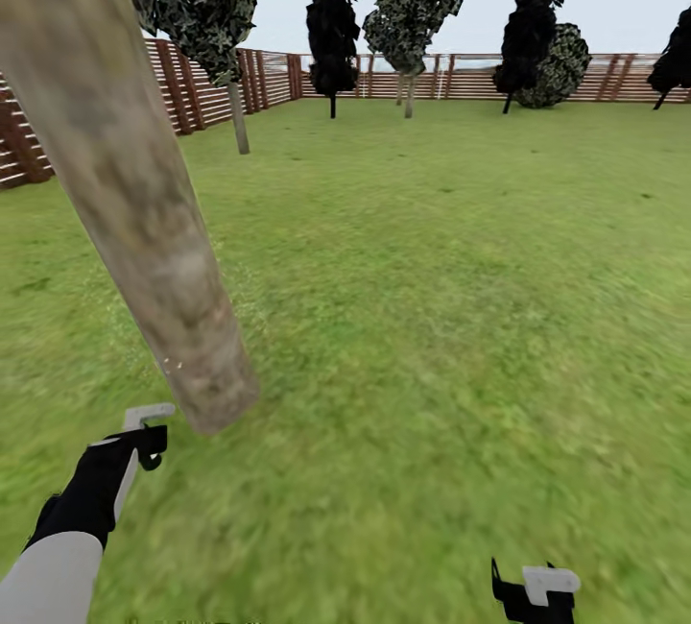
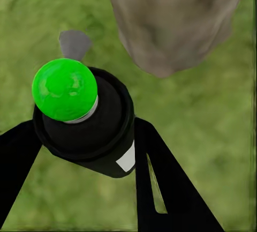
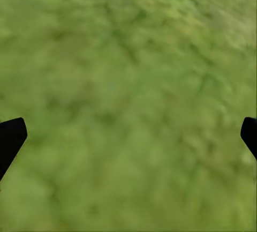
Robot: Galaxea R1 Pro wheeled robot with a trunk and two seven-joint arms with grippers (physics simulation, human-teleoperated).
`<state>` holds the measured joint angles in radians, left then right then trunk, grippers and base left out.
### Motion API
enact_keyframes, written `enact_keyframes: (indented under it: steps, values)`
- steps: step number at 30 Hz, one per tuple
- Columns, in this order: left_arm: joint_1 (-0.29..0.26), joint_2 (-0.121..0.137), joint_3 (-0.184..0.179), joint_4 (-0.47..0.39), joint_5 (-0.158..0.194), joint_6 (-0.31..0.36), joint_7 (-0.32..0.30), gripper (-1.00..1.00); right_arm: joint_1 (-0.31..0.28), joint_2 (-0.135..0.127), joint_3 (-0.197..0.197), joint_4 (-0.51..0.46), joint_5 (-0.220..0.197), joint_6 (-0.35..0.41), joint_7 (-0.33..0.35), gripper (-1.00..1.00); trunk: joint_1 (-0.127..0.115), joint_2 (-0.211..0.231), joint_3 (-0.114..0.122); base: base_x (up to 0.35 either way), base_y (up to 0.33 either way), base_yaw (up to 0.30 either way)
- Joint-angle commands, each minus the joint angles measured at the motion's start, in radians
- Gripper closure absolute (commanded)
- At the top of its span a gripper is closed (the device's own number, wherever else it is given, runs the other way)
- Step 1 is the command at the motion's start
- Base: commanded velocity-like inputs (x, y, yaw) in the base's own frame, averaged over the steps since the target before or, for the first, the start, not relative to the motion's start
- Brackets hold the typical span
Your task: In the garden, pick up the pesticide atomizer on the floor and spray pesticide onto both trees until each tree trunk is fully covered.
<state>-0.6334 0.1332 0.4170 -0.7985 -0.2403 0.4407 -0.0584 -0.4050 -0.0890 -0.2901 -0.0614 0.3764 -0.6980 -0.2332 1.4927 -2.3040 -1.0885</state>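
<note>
A thick grey-brown tree trunk (image 1: 125, 192) rises from the grass at the left of the head view, with a few tiny pale specks low on its bark. My left gripper (image 1: 146, 432) is just beside its base. In the left wrist view that gripper (image 2: 85, 135) is shut on the pesticide atomizer (image 2: 91, 130), a dark bottle with a white label whose round top glows green. The trunk's base (image 2: 171, 23) lies just beyond the bottle. My right gripper (image 1: 537, 590) hangs over bare grass at the lower right, and its fingers stand wide apart (image 3: 128, 141) with nothing between them.
Green lawn (image 1: 441, 298) stretches ahead to a brown slatted fence (image 1: 576, 77). A small leafy tree on a thin pale stem (image 1: 238, 115) and several dark columnar trees (image 1: 332, 19) stand along the fence.
</note>
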Motion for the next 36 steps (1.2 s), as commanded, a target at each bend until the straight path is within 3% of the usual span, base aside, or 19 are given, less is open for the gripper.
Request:
enact_keyframes:
  steps: [1, 10, 11, 13, 20, 31, 34, 36]
  values:
    - [0.0, -0.006, 0.0, 0.0, -0.003, -0.001, 0.0, 1.0, 0.0, 0.0, 0.0, 0.0, 0.0, 0.0, 0.0, -1.0, 0.0, 0.0, 0.0, 0.015, -0.149, 0.277]
    - [0.0, -0.014, -0.002, 0.001, -0.002, -0.002, 0.001, 1.0, 0.0, 0.0, 0.0, 0.0, 0.0, 0.0, 0.0, -1.0, 0.0, 0.0, 0.0, 0.05, -0.172, 0.277]
    - [0.0, -0.016, -0.007, 0.001, -0.002, -0.002, 0.001, 1.0, 0.0, 0.0, 0.0, 0.0, 0.0, 0.0, 0.0, -1.0, 0.0, 0.0, 0.0, 0.171, -0.202, 0.277]
    - [0.0, -0.018, -0.05, 0.001, -0.002, -0.001, 0.003, 1.0, 0.0, 0.0, 0.0, 0.0, -0.001, 0.0, 0.0, -1.0, 0.0, 0.0, 0.0, 0.185, -0.212, 0.277]
    - [0.0, -0.017, -0.054, 0.001, -0.004, 0.0, 0.003, 1.0, 0.0, 0.001, 0.0, 0.0, -0.001, 0.0, 0.0, -1.0, 0.0, 0.0, 0.0, 0.151, -0.239, 0.244]
    - [0.0, -0.015, -0.055, -0.009, -0.003, -0.005, 0.002, 1.0, 0.0, 0.0, -0.001, 0.0, -0.001, 0.0, -0.001, -1.0, 0.0, 0.0, 0.0, -0.034, -0.189, -0.064]
    - [-0.015, -0.005, -0.056, -0.038, -0.001, 0.013, -0.007, 1.0, 0.0, -0.001, -0.001, 0.0, -0.001, 0.0, -0.001, -1.0, 0.0, 0.0, 0.0, -0.006, -0.003, -0.005]
    - [-0.011, 0.0, -0.057, -0.108, -0.001, 0.043, -0.009, 1.0, 0.0, -0.003, -0.001, 0.0, -0.001, 0.0, -0.002, -1.0, 0.0, 0.0, 0.0, -0.041, 0.009, 0.0]
